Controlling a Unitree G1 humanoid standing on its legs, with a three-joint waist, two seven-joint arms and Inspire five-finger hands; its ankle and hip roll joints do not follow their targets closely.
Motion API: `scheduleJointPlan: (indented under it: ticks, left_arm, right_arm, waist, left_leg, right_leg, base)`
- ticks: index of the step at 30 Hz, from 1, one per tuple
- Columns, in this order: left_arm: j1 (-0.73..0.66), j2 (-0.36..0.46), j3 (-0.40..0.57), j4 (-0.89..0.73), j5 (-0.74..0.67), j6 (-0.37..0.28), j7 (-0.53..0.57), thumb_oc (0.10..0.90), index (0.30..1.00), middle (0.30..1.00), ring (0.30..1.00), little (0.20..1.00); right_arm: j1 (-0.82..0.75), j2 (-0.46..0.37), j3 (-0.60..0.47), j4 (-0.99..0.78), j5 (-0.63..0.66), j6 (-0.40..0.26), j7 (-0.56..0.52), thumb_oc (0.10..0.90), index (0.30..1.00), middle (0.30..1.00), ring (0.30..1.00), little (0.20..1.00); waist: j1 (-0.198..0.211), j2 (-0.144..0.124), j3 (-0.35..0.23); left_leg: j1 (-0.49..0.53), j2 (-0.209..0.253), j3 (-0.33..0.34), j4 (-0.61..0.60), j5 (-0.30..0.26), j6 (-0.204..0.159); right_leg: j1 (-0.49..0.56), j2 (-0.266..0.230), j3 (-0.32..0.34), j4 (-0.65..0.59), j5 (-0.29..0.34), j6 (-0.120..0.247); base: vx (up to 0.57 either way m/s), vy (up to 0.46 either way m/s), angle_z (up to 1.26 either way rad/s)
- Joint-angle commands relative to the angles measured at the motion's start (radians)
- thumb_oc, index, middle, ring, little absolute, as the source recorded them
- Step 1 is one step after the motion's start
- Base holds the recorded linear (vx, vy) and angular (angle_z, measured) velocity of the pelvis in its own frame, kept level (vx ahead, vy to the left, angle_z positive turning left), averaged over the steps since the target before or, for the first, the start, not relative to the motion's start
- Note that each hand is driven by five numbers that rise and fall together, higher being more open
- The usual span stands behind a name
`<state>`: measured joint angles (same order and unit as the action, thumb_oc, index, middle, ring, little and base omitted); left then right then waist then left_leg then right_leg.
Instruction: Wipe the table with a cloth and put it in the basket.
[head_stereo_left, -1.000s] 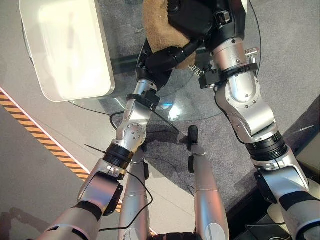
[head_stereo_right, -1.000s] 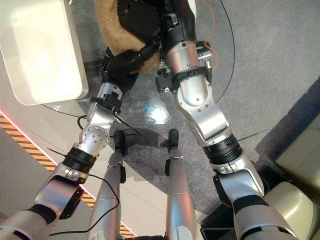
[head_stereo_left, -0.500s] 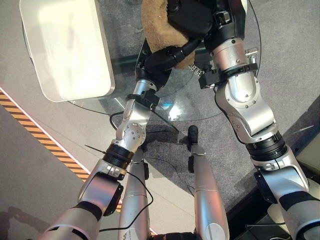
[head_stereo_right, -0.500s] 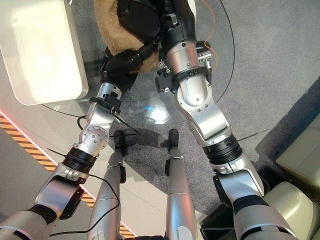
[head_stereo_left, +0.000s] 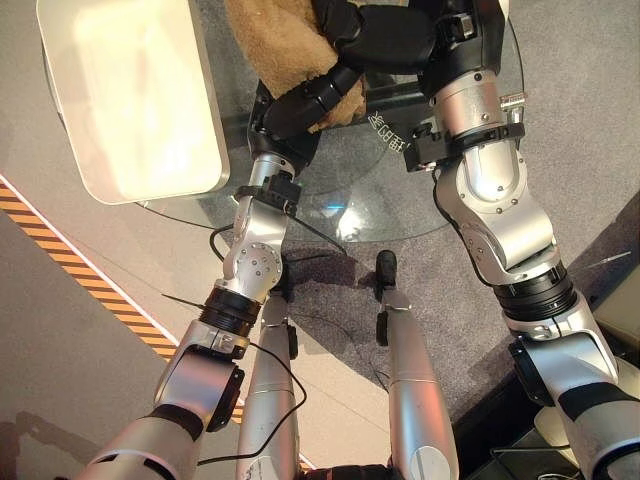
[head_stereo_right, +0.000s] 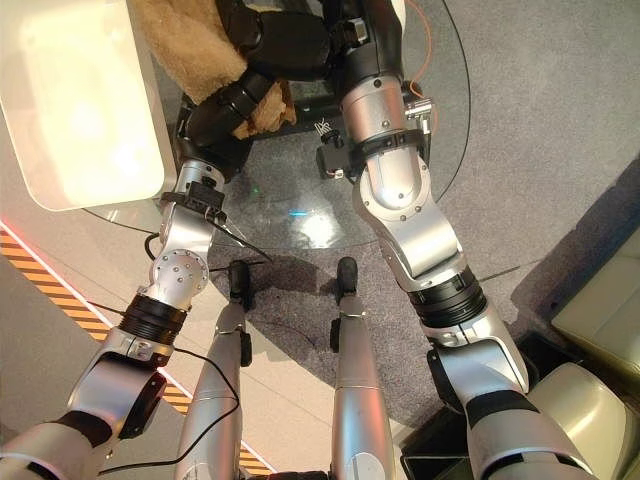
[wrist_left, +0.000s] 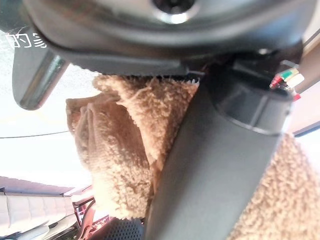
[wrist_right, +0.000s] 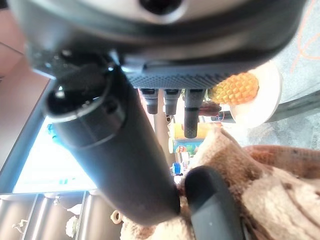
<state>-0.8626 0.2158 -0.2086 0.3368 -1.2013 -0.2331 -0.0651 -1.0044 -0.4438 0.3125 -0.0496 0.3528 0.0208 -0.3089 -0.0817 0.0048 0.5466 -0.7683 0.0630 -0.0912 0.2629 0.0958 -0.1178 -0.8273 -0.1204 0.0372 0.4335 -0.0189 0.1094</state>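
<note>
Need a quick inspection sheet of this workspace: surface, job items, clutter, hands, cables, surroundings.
Surface: round glass table, standing on grey carpet.
Job's things: tan fluffy cloth bunched at the table's far side, held between both hands; white basket sits at the table's left edge, nothing seen inside it.
Clutter: white plate with a yellow spiky fruit beyond the cloth in the right wrist view.
Hands: left hand has fingers curled round the cloth; right hand is on the cloth from the right, its grip cannot be told.
Cables: thin orange cable at the table's far right.
Surroundings: orange-and-black floor stripe on the left.
</note>
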Motion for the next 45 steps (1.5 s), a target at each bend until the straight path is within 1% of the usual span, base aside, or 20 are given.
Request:
scheduleJointPlan:
  ticks: [1,7,14,16,17,18,19,20,22,23,24,31,32,33,34,35,40,42,43,45]
  left_arm:
    - [-0.123,0.021,0.016,-0.133,0.014,-0.087,-0.068,0.1,0.3,0.3,0.3,0.2]
    - [-0.126,0.035,0.021,-0.119,0.027,-0.085,-0.066,0.1,0.3,0.3,0.3,0.2]
    - [-0.121,0.053,0.036,-0.11,0.033,-0.087,-0.063,0.1,0.3,0.3,0.3,0.2]
    - [-0.12,0.06,0.041,-0.103,0.034,-0.09,-0.064,0.1,0.3,0.3,0.3,0.2]
    - [-0.121,0.061,0.042,-0.103,0.035,-0.091,-0.064,0.1,0.3,0.3,0.3,0.2]
    - [-0.118,0.066,0.046,-0.1,0.034,-0.095,-0.064,0.1,0.3,0.3,0.3,0.2]
    - [-0.118,0.069,0.048,-0.099,0.034,-0.098,-0.065,0.1,0.3,0.3,0.3,0.2]
    - [-0.116,0.072,0.05,-0.095,0.034,-0.102,-0.065,0.1,0.3,0.3,0.3,0.2]
    - [-0.116,0.078,0.054,-0.093,0.034,-0.104,-0.062,0.1,0.3,0.3,0.3,0.2]
    - [-0.117,0.08,0.055,-0.093,0.033,-0.103,-0.061,0.1,0.3,0.3,0.3,0.2]
    - [-0.115,0.085,0.059,-0.09,0.032,-0.101,-0.061,0.1,0.3,0.3,0.3,0.2]
    - [-0.115,0.109,0.078,-0.068,0.025,-0.098,-0.057,0.1,0.3,0.3,0.3,0.2]
    - [-0.112,0.112,0.082,-0.066,0.026,-0.1,-0.058,0.1,0.3,0.3,0.3,0.2]
    - [-0.108,0.118,0.086,-0.063,0.024,-0.102,-0.06,0.1,0.3,0.3,0.3,0.2]
    - [-0.107,0.123,0.089,-0.061,0.018,-0.104,-0.062,0.1,0.3,0.3,0.3,0.2]
    - [-0.106,0.131,0.096,-0.055,0.009,-0.114,-0.067,0.1,0.3,0.3,0.3,0.2]
    - [-0.107,0.145,0.126,-0.039,-0.015,-0.171,-0.095,0.1,0.3,0.3,0.3,0.2]
    - [-0.108,0.15,0.135,-0.043,-0.022,-0.199,-0.104,0.1,0.3,0.3,0.3,0.2]
    - [-0.108,0.151,0.137,-0.042,-0.025,-0.203,-0.108,0.1,0.3,0.3,0.3,0.2]
    - [-0.107,0.155,0.147,-0.044,-0.03,-0.222,-0.123,0.1,0.3,0.3,0.3,0.2]
  right_arm:
    - [-0.122,0.032,-0.101,-0.166,-0.037,-0.121,-0.002,0.8,0.9,0.9,0.9,0.9]
    - [-0.124,0.016,-0.106,-0.161,-0.039,-0.128,-0.015,0.8,0.9,0.9,0.9,0.9]
    - [-0.12,0.003,-0.117,-0.156,-0.043,-0.119,-0.039,0.8,0.9,0.9,0.9,0.9]
    - [-0.117,-0.006,-0.126,-0.151,-0.038,-0.129,-0.054,0.8,0.9,0.9,0.9,0.9]
    - [-0.118,-0.008,-0.128,-0.151,-0.037,-0.131,-0.057,0.8,0.9,0.9,0.9,0.9]
    - [-0.115,-0.012,-0.134,-0.149,-0.039,-0.138,-0.066,0.8,0.9,0.9,0.9,0.9]
    - [-0.115,-0.015,-0.139,-0.149,-0.039,-0.141,-0.071,0.8,0.9,0.9,0.9,0.9]
    - [-0.114,-0.018,-0.143,-0.148,-0.039,-0.143,-0.078,0.8,0.9,0.9,0.9,0.9]
    - [-0.117,-0.025,-0.15,-0.145,-0.036,-0.143,-0.086,0.8,0.9,0.9,0.9,0.9]
    - [-0.119,-0.027,-0.151,-0.144,-0.036,-0.144,-0.088,0.8,0.9,0.9,0.9,0.9]
    - [-0.12,-0.034,-0.156,-0.142,-0.031,-0.145,-0.095,0.8,0.9,0.9,0.9,0.9]
    - [-0.118,-0.072,-0.188,-0.131,-0.02,-0.162,-0.12,0.8,0.9,0.9,0.9,0.9]
    - [-0.117,-0.078,-0.194,-0.132,-0.019,-0.162,-0.127,0.8,0.9,0.9,0.9,0.9]
    - [-0.113,-0.085,-0.2,-0.13,-0.017,-0.161,-0.134,0.8,0.9,0.9,0.9,0.9]
    - [-0.112,-0.09,-0.203,-0.129,-0.016,-0.159,-0.14,0.8,0.9,0.9,0.9,0.9]
    - [-0.108,-0.097,-0.208,-0.124,-0.016,-0.15,-0.152,0.8,0.9,0.9,0.9,0.9]
    - [-0.08,-0.121,-0.23,-0.078,-0.005,-0.107,-0.185,0.8,0.9,0.9,0.9,0.9]
    - [-0.062,-0.127,-0.238,-0.053,0.002,-0.106,-0.204,0.8,0.9,0.9,0.9,0.9]
    - [-0.058,-0.129,-0.241,-0.047,0.004,-0.107,-0.209,0.8,0.9,0.9,0.9,0.9]
    - [-0.039,-0.132,-0.253,-0.028,0.011,-0.114,-0.225,0.8,0.9,0.9,0.9,0.9]
  waist:
    - [0.016,-0.05,-0.027]
    - [0.016,-0.055,-0.027]
    - [0.016,-0.056,-0.027]
    - [0.015,-0.054,-0.027]
    - [0.014,-0.054,-0.027]
    - [0.014,-0.053,-0.027]
    - [0.013,-0.053,-0.027]
    - [0.013,-0.053,-0.027]
    - [0.013,-0.054,-0.027]
    - [0.013,-0.054,-0.027]
    - [0.013,-0.055,-0.027]
    - [0.013,-0.064,-0.027]
    - [0.012,-0.066,-0.027]
    - [0.013,-0.067,-0.027]
    - [0.013,-0.068,-0.027]
    - [0.013,-0.069,-0.027]
    - [0.01,-0.069,-0.027]
    - [0.01,-0.066,-0.027]
    - [0.01,-0.064,-0.027]
    - [0.009,-0.062,-0.027]
  left_leg:
    - [0.028,-0.086,0.099,0.031,-0.068,0.092]
    - [0.027,-0.084,0.099,0.034,-0.071,0.092]
    - [0.03,-0.082,0.099,0.034,-0.073,0.091]
    - [0.035,-0.081,0.1,0.031,-0.073,0.091]
    - [0.029,-0.081,0.101,0.029,-0.062,0.091]
    - [0.035,-0.081,0.1,0.03,-0.073,0.091]
    - [0.03,-0.081,0.1,0.027,-0.064,0.091]
    - [0.037,-0.08,0.1,0.03,-0.075,0.091]
    - [0.036,-0.08,0.1,0.032,-0.075,0.09]
    - [0.03,-0.08,0.101,0.031,-0.067,0.09]
    - [0.038,-0.079,0.1,0.032,-0.078,0.09]
    - [0.053,-0.072,0.103,0.023,-0.077,0.088]
    - [0.05,-0.072,0.104,0.022,-0.068,0.089]
    - [0.056,-0.071,0.104,0.025,-0.079,0.088]
    - [0.056,-0.07,0.104,0.024,-0.078,0.088]
    - [0.054,-0.07,0.105,0.023,-0.07,0.087]
    - [0.054,-0.067,0.103,0.02,-0.071,0.085]
    - [0.052,-0.066,0.104,0.019,-0.071,0.085]
    - [0.056,-0.066,0.103,0.02,-0.08,0.084]
    - [0.051,-0.066,0.103,0.016,-0.071,0.085]
  right_leg:
    - [0.074,0.116,-0.045,-0.109,0.014,-0.063]
    - [0.074,0.118,-0.047,-0.108,0.013,-0.064]
    - [0.075,0.12,-0.046,-0.106,0.013,-0.065]
    - [0.079,0.119,-0.046,-0.107,0.012,-0.065]
    - [0.074,0.119,-0.046,-0.111,0.022,-0.066]
    - [0.079,0.12,-0.045,-0.107,0.012,-0.065]
    - [0.074,0.12,-0.044,-0.111,0.022,-0.065]
    - [0.079,0.121,-0.043,-0.107,0.012,-0.065]
    - [0.079,0.122,-0.043,-0.107,0.013,-0.065]
    - [0.075,0.122,-0.043,-0.109,0.02,-0.066]
    - [0.082,0.123,-0.042,-0.106,0.01,-0.065]
    - [0.099,0.123,-0.043,-0.114,0.01,-0.067]
    - [0.097,0.123,-0.043,-0.116,0.017,-0.068]
    - [0.103,0.124,-0.043,-0.113,0.008,-0.068]
    - [0.103,0.124,-0.043,-0.113,0.009,-0.069]
    - [0.1,0.124,-0.043,-0.115,0.017,-0.069]
    - [0.1,0.124,-0.039,-0.116,0.015,-0.069]
    - [0.099,0.123,-0.038,-0.116,0.014,-0.069]
    - [0.102,0.123,-0.038,-0.113,0.006,-0.068]
    - [0.097,0.123,-0.038,-0.117,0.014,-0.068]
  base:
    - [0.0,0.0,0.0]
    - [0.0,0.0,0.0]
    - [0.0,0.0,0.0]
    - [0.0,0.0,0.0]
    - [0.0,0.0,0.0]
    - [0.0,0.0,0.0]
    - [0.0,0.0,0.0]
    - [0.0,0.0,0.0]
    - [0.0,0.0,0.0]
    - [0.0,0.0,0.0]
    - [0.0,0.0,0.0]
    - [0.0,0.0,0.0]
    - [0.0,0.0,0.0]
    - [0.0,0.0,0.0]
    - [0.0,0.0,0.0]
    - [0.0,0.0,0.0]
    - [0.0,0.0,0.0]
    - [0.0,0.0,0.0]
    - [0.0,0.0,0.0]
    - [-0.02,-0.001,0.0]
